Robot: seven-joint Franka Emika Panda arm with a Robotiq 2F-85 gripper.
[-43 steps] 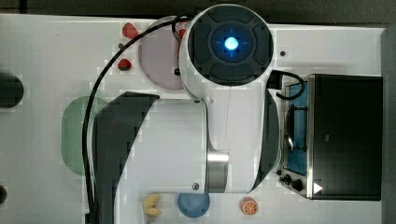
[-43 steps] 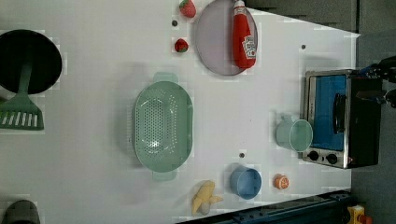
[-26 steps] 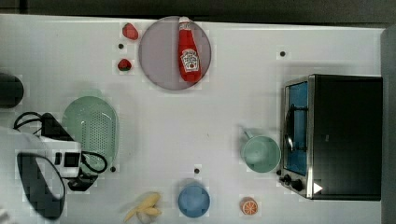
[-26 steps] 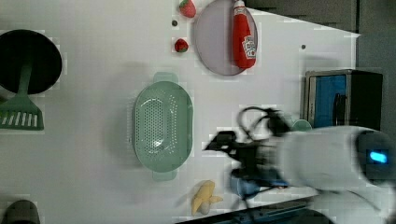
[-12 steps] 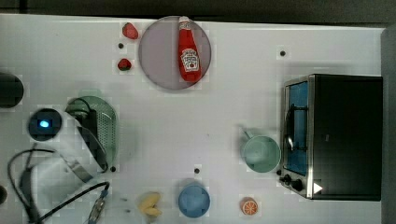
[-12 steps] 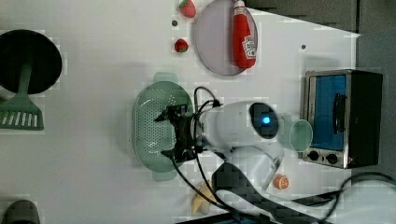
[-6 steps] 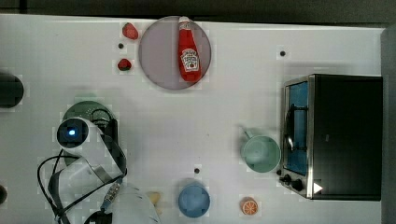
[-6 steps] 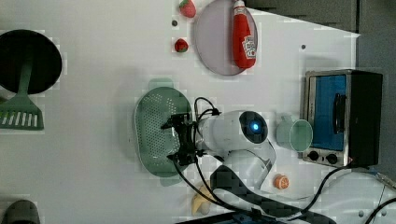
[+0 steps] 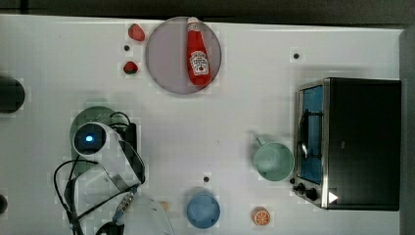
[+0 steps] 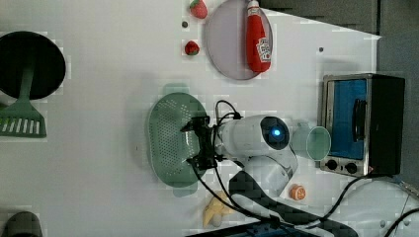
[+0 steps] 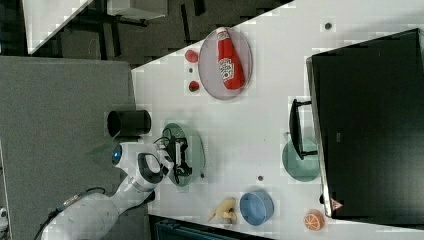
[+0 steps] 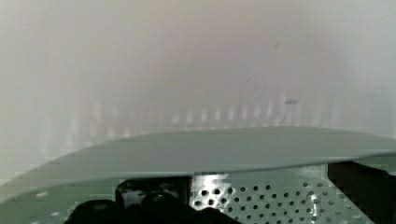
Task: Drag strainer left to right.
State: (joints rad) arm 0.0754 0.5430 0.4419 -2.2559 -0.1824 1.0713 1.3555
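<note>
The strainer (image 10: 170,138) is a pale mint-green oval colander lying on the white table toward the left view's left; it also appears in the right view (image 11: 196,142), and in the top view its far rim (image 9: 95,111) peeks out from under the arm. My gripper (image 10: 193,142) reaches down at the strainer's edge nearest the mug, its black fingers spread apart. In the wrist view the wide rim (image 12: 210,150) runs across close up, with the holed inside (image 12: 261,200) showing between two dark fingers (image 12: 362,186). Nothing is held.
A mint-green mug (image 9: 273,160) stands beside the toaster oven (image 9: 359,142) on the top view's right. A blue bowl (image 9: 203,209), an orange (image 9: 261,216) and a banana (image 10: 216,210) lie near the front edge. A plate (image 9: 166,58) carries a ketchup bottle (image 9: 198,54).
The arm swung from the table's middle over to the strainer and came down at its rim. The strainer itself has barely shifted.
</note>
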